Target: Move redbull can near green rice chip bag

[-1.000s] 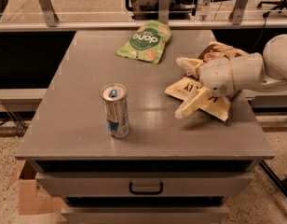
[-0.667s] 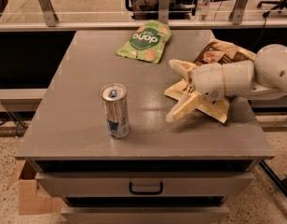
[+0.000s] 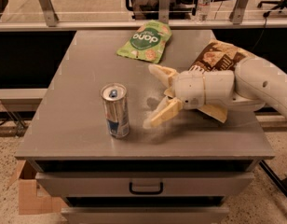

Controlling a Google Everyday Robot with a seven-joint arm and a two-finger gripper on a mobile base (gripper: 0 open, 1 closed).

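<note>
The redbull can [image 3: 115,110] stands upright near the front left of the grey table top [image 3: 83,78], silver with blue patches low on its side. The green rice chip bag [image 3: 146,40] lies flat at the back middle of the table. My gripper [image 3: 151,96] is open, its two cream fingers [image 3: 161,115] spread wide and pointing left toward the can. It hovers just right of the can, a short gap away, and holds nothing.
A brown-and-cream chip bag [image 3: 214,59] lies at the right of the table, partly under my white arm [image 3: 255,85]. A drawer with a black handle [image 3: 146,188] is below the table front. A cardboard box [image 3: 31,197] sits on the floor at left. A water bottle [image 3: 204,0] stands behind.
My arm and gripper have moved left across the table, away from the brown bag and closer to the can. The can and both bags have not moved.
</note>
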